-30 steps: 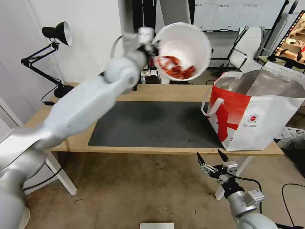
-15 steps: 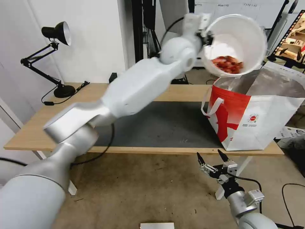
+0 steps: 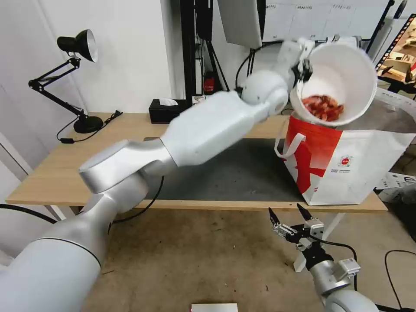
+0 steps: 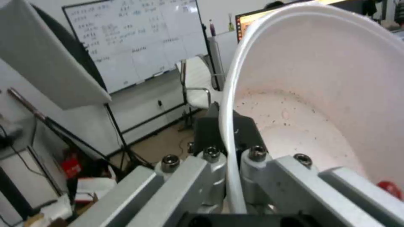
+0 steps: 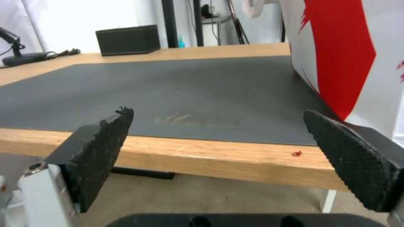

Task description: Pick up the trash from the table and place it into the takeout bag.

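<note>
A white round bowl (image 3: 342, 78) holding red crayfish shells (image 3: 323, 107) hangs tilted over the open mouth of the takeout bag (image 3: 346, 160), a white-and-red tote at the table's right end. My left gripper (image 3: 302, 69) is shut on the bowl's rim; the left wrist view shows that rim (image 4: 229, 126) pinched between the fingers (image 4: 210, 132). Low in front of the table edge, my right gripper (image 3: 288, 213) hangs open, its pads (image 5: 105, 138) apart and bare.
The light-wood table (image 3: 52, 173) carries a dark grey mat (image 3: 225, 173). A black tissue box (image 3: 167, 110) and a black desk lamp (image 3: 78, 65) stand at the back left. A tiny red scrap (image 5: 297, 154) lies on the table's front edge.
My left arm has swung the bowl from above the table's back middle rightward and lower, to just over the bag's mouth. The right gripper has not moved.
</note>
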You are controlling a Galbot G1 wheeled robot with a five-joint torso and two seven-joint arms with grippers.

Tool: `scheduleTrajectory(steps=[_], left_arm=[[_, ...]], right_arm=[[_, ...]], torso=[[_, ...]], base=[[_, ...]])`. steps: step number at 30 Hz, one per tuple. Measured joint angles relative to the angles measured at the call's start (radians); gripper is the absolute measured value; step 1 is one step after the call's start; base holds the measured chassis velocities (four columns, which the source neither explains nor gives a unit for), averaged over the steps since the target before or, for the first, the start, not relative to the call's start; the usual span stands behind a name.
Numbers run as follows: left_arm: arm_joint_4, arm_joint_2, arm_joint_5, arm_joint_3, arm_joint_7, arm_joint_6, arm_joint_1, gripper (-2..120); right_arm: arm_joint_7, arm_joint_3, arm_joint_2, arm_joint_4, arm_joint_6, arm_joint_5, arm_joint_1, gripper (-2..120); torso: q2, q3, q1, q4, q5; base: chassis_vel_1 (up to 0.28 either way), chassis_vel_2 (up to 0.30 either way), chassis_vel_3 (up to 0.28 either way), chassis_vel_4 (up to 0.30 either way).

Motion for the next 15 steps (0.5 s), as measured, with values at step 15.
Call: scheduleTrajectory(steps=[15], left_arm=[[-0.07,0.003,-0.033,0.053,0.051,-0.002,0.015,3]], right_arm=[[0.0,0.0,0.0,0.0,0.0,0.0,0.0,100]], torso=[[0.0,0.0,0.0,-0.0001,-0.0001]], base=[[0.0,0.0,0.0,0.0]])
